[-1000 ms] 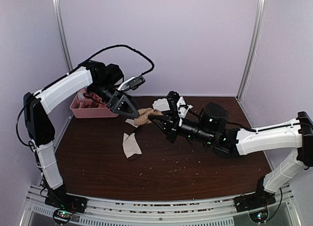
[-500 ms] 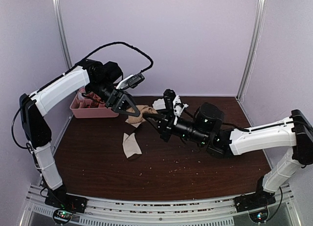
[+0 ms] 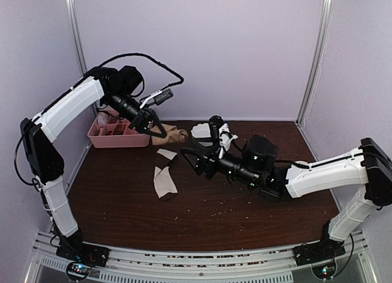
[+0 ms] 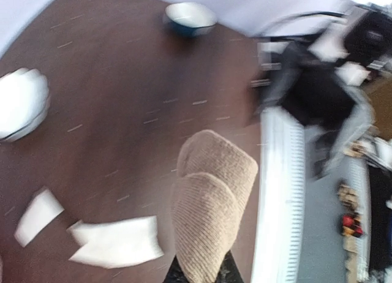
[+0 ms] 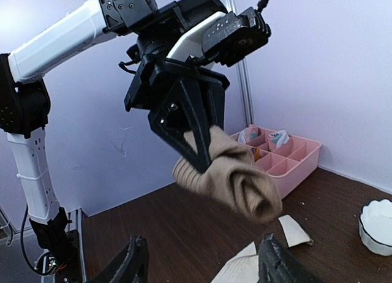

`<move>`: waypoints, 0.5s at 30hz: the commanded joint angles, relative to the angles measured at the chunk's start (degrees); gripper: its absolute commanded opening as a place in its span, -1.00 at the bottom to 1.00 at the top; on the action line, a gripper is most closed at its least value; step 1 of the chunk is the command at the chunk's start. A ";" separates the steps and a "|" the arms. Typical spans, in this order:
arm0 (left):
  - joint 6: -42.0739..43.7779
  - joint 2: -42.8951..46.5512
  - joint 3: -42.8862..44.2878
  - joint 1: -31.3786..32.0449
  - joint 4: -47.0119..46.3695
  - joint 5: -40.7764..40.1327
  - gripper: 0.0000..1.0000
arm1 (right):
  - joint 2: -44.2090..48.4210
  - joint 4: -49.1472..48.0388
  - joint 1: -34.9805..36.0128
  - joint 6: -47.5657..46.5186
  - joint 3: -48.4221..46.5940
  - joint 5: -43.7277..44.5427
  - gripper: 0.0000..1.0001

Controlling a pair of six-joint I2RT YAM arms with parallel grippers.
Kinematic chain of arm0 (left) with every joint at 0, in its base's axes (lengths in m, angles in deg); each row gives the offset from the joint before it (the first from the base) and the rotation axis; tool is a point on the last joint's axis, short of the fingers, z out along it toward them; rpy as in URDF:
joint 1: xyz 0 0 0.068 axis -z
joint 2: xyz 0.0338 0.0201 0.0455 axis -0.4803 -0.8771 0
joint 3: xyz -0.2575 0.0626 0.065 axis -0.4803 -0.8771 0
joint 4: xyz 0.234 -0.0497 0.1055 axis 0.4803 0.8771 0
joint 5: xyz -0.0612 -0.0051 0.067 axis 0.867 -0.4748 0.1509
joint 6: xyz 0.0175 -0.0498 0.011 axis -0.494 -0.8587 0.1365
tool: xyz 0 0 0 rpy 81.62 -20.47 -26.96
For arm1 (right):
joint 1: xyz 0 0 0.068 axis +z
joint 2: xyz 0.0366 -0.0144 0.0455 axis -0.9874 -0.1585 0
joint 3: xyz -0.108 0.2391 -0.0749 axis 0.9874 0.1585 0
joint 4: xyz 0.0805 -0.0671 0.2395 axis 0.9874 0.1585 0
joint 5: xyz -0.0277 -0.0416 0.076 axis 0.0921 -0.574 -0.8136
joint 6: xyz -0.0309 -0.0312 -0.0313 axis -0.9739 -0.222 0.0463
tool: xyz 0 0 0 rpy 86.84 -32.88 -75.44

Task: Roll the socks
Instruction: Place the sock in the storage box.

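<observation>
L pincer point(image 5: 198, 153) now clamps tan sock point(image 5: 236, 182), lifted; R pincer point(image 5: 202, 263) let go, wide.

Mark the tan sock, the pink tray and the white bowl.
tan sock point(image 5: 236, 179), right wrist view, middle of the roll.
pink tray point(image 5: 299, 166), right wrist view, near side wall.
white bowl point(image 5: 373, 237), right wrist view, outer wall.

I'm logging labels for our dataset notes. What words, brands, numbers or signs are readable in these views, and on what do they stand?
No text can be read in any view.
Items in the pink tray show coloured patches, too small to tell whether any is lettering.
The left arm, right arm, tan sock, white bowl and table show no lettering.
</observation>
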 commanded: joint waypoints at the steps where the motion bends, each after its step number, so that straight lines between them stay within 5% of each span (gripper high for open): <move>1: -8.12 -6.29 7.40 -9.14 -8.07 -25.18 -1.00 | 4.46 5.44 -0.76 1.74 2.53 6.69 0.23; 6: -14.50 -16.20 21.22 -18.68 -12.68 -34.36 -1.00 | 6.98 10.05 -0.82 2.14 4.84 10.64 0.14; 15: -13.94 -26.93 27.29 -20.30 -20.44 -45.75 -1.00 | 6.75 11.65 -0.78 5.45 7.93 11.19 0.00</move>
